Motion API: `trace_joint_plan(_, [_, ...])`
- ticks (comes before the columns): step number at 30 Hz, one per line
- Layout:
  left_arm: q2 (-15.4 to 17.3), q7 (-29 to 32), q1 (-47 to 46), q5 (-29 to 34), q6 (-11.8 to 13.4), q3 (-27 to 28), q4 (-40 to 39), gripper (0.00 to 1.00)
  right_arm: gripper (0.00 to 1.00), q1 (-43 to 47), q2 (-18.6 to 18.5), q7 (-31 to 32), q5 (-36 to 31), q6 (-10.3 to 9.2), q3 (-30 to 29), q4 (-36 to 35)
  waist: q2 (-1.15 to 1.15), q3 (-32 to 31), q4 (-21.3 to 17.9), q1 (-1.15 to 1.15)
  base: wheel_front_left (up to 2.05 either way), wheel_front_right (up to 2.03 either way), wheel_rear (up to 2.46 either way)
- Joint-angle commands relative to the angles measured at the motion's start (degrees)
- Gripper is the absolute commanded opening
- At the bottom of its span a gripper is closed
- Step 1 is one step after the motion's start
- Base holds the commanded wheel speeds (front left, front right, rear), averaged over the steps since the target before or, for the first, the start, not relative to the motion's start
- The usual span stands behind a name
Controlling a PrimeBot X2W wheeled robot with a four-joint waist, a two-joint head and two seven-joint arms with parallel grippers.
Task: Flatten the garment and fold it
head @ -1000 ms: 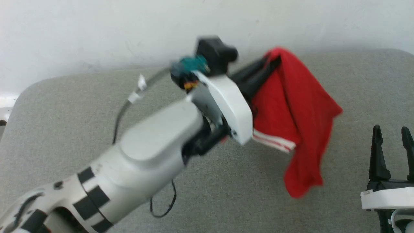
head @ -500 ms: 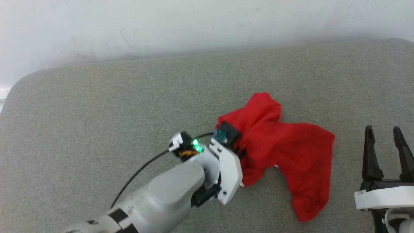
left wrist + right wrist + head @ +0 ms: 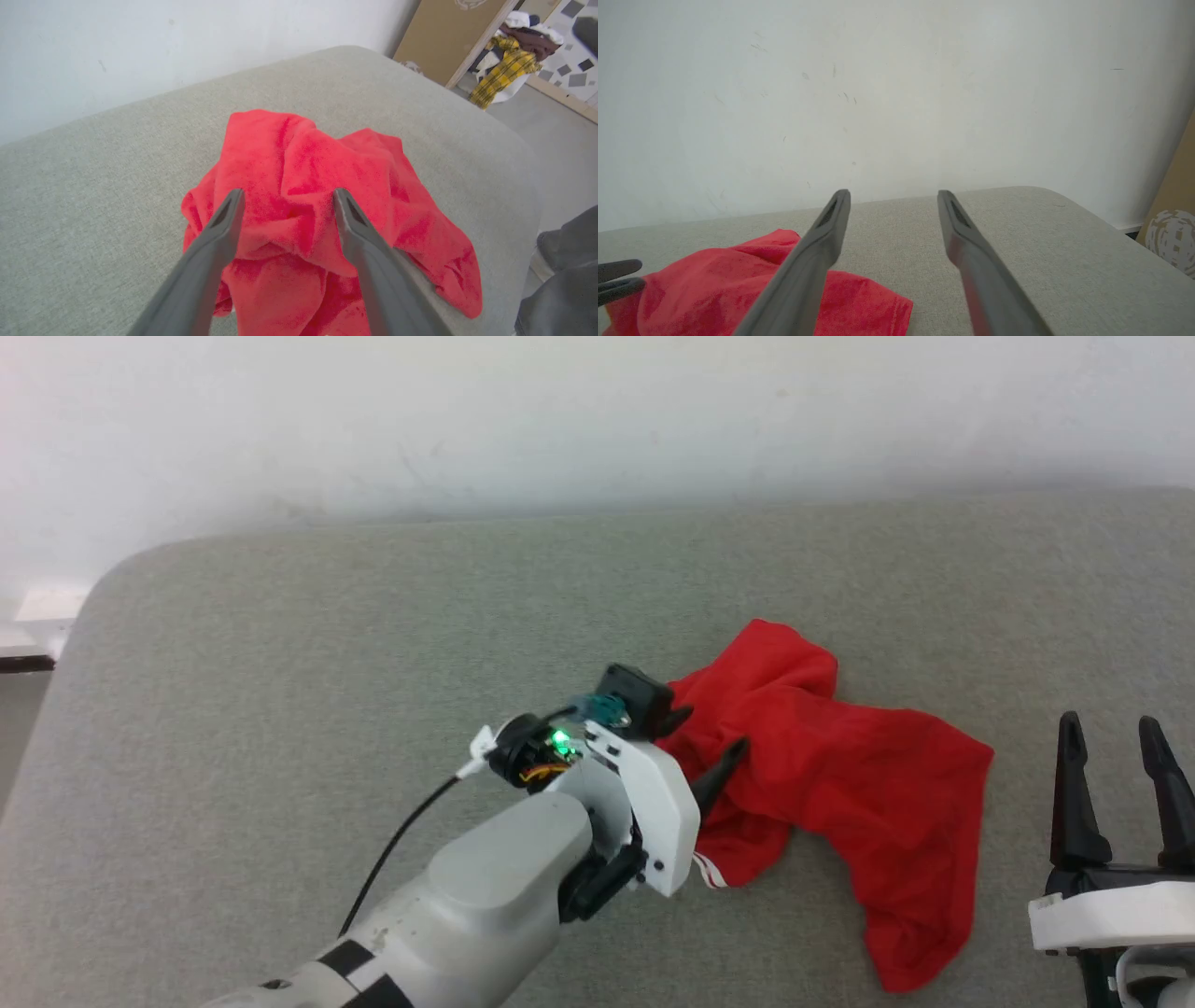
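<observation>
In the head view, the pale left arm [image 3: 485, 887] reaches in from the left over the grey padded surface [image 3: 280, 644], with a black cable [image 3: 401, 831] looping off its wrist. The left gripper [image 3: 702, 745] stands at the near-left edge of the garment [image 3: 840, 784]. Its two dark fingers are spread apart with nothing pinched between them. In the left wrist view they straddle a raised hump of red cloth without closing on it.

The garment, a red T-shirt, lies in a crumpled heap right of centre on the surface. One lobe is bunched toward the wall [image 3: 560, 420] and a long tail trails toward the near edge. A bit of white-and-red striped trim [image 3: 709, 873] peeps out beneath the left wrist. Further right, the right gripper [image 3: 1108, 726] waits apart from the cloth, its fingers likewise spread and empty.

From this I judge the work to be at the flattening step, with no fold begun. The next move calls for each gripper to find a true edge, such as a hem, shoulder or sleeve, and draw the cloth out flat.

In the left wrist view, past the surface's rounded corner, a wooden board [image 3: 444, 42] and a pile of clothes with a yellow plaid piece [image 3: 507, 65] sit well away. The hindrance is the shirt's own tangle: the heap hides which layer is which, so a pinch could catch several at once.
</observation>
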Motion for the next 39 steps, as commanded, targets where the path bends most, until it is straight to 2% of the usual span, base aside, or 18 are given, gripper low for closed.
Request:
trace_joint_plan(1, [1.0,-1.7,1.4,-0.9,0.4,1.5,-1.6,1.0,1.0,0.3,0.1,-0.2,0.3,-0.05,-0.1,0.0,0.0,-0.8,1.3,0.0,0.0,0.0,0.0])
trace_joint_plan(4, [3.8,-5.5,2.4,-1.4,2.3,4.1,-5.9,1.0,1.0,0.3,0.1,-0.2,0.4,-0.05,-0.2,0.2,0.0,-1.3,2.2,0.0,0.0,0.0,0.0])
trace_joint_plan(6, [6.4,-7.8,3.5,-1.4,4.7,6.3,-9.7,1.0,1.0,0.5,0.1,-0.1,0.4,-0.05,-0.1,0.1,0.0,-1.5,2.5,0.0,0.0,0.0,0.0])
trace_joint_plan(12, [15.0,-10.5,10.4,2.8,14.1,16.2,-25.5,1.0,1.0,1.4,0.1,0.1,0.7,-0.05,0.0,-0.3,0.0,-2.2,3.1,0.0,0.0,0.0,0.0])
trace_joint_plan(13, [15.0,-10.5,10.4,2.8,14.1,16.2,-25.5,1.0,1.0,1.4,0.1,0.1,0.7,-0.05,0.0,-0.3,0.0,-2.2,3.1,0.0,0.0,0.0,0.0])
trace_joint_plan(14, [16.1,-10.6,12.3,4.7,15.4,18.8,-29.1,1.0,1.0,1.5,0.1,0.0,0.8,-0.05,0.0,-0.3,0.0,-2.3,3.1,0.0,0.0,0.0,0.0])
trace_joint_plan(18, [19.3,-10.6,21.9,12.5,18.1,26.6,-41.0,1.0,1.0,1.9,0.1,0.0,1.1,-0.05,0.2,-0.3,0.0,-2.3,3.2,0.0,0.0,0.0,0.0])
trace_joint_plan(21, [19.8,-10.6,29.1,17.1,19.8,32.2,-46.3,1.0,1.0,2.2,0.1,0.0,1.3,-0.05,0.5,-0.4,0.0,-2.1,3.0,0.0,0.0,0.0,0.0])
trace_joint_plan(23, [19.3,-10.6,33.8,19.6,20.3,36.4,-48.9,1.0,1.0,2.3,0.1,0.0,1.5,-0.05,0.9,-0.3,0.0,-2.1,2.9,0.0,0.0,0.0,0.0])
trace_joint_plan(27, [17.3,-10.6,43.0,24.2,19.5,44.5,-52.1,1.0,1.0,2.7,0.1,0.0,1.8,-0.05,1.7,-0.1,0.0,-2.2,2.6,0.0,0.0,0.0,0.0])
trace_joint_plan(30, [14.4,-10.6,49.3,26.0,17.7,49.9,-52.8,1.0,1.0,3.2,0.1,0.0,2.0,-0.05,2.2,0.3,0.0,-2.2,2.7,0.0,0.0,0.0,0.0])
trace_joint_plan(36, [12.5,-10.6,55.0,33.8,13.7,52.2,-50.1,1.0,1.0,3.6,0.1,0.1,2.4,-0.05,2.6,1.1,0.0,-1.8,3.4,0.0,0.0,0.0,0.0])
trace_joint_plan(39, [10.5,-10.6,55.1,35.2,12.0,53.6,-49.8,1.0,1.0,2.9,0.1,0.7,3.3,-0.05,2.4,1.0,0.0,-1.3,3.8,0.0,0.0,0.0,0.0])
